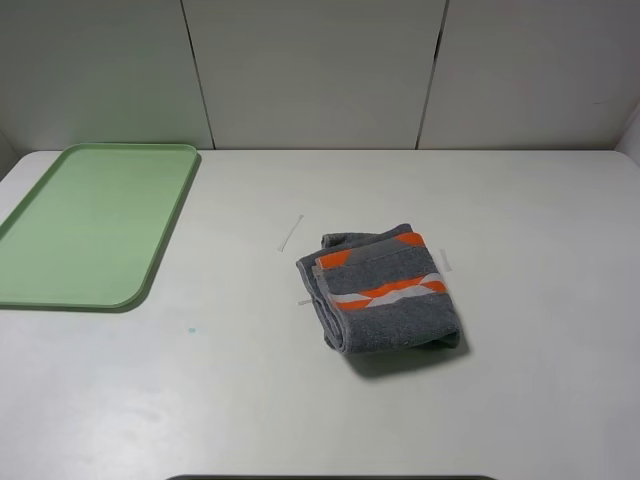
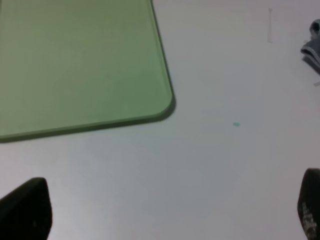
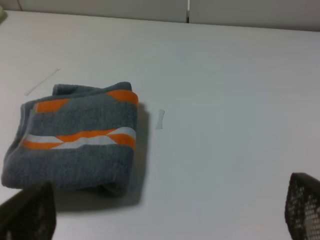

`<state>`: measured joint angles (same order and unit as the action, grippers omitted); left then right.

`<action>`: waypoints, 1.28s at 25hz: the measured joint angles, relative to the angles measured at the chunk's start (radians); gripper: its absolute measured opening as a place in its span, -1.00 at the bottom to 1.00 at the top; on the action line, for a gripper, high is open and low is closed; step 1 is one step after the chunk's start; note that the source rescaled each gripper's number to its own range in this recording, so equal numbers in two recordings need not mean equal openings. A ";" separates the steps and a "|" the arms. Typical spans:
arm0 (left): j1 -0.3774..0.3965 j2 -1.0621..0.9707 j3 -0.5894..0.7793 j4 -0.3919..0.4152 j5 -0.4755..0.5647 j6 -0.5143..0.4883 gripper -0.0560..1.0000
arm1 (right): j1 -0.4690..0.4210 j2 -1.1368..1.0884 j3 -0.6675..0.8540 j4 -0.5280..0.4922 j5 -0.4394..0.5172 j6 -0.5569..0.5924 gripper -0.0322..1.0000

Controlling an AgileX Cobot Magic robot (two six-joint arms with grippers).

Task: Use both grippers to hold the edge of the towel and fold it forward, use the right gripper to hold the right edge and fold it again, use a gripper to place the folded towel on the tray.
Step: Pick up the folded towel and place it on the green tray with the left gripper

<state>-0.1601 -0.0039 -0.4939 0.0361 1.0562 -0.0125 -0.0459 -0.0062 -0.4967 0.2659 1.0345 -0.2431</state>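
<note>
Towel (image 1: 385,290) sits on the table (image 1: 520,190), a bit right of centre and well apart from the tray (image 1: 90,225), which is at the far left. It looks folded down to a compact stack with the orange-and-white side up, so I'd say only the move to the tray is left. Left gripper (image 2: 167,207) and right gripper (image 3: 165,210) both have jaws spread wide and hold nothing, and neither touches the cloth. The right wrist view has the whole bundle in front of it. The left one catches only a corner (image 2: 312,47) plus the tray's near corner. To do it well, come down over a closed fold, not the side where the layer edges show (that looks like the tray-facing side, hard to be sure). Bite deep enough to catch every layer or it will unfold in transit. Lift clear of the table before travelling so nothing drags, clear the rim, and set it flat inside. Orientation: the bundle is nearly square, so I can't call the long axis confidently. The white stripe runs roughly left-right across the table. The whole thing is skewed slightly off the table edges, its right end a touch further back.
</note>
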 joint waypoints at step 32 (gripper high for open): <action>-0.059 0.976 -0.055 -0.312 -0.556 0.012 0.98 | 0.000 0.000 0.000 0.000 0.000 0.000 1.00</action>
<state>-0.2190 0.9717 -0.5485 -0.2761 0.5006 0.0000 -0.0459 -0.0062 -0.4967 0.2659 1.0345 -0.2431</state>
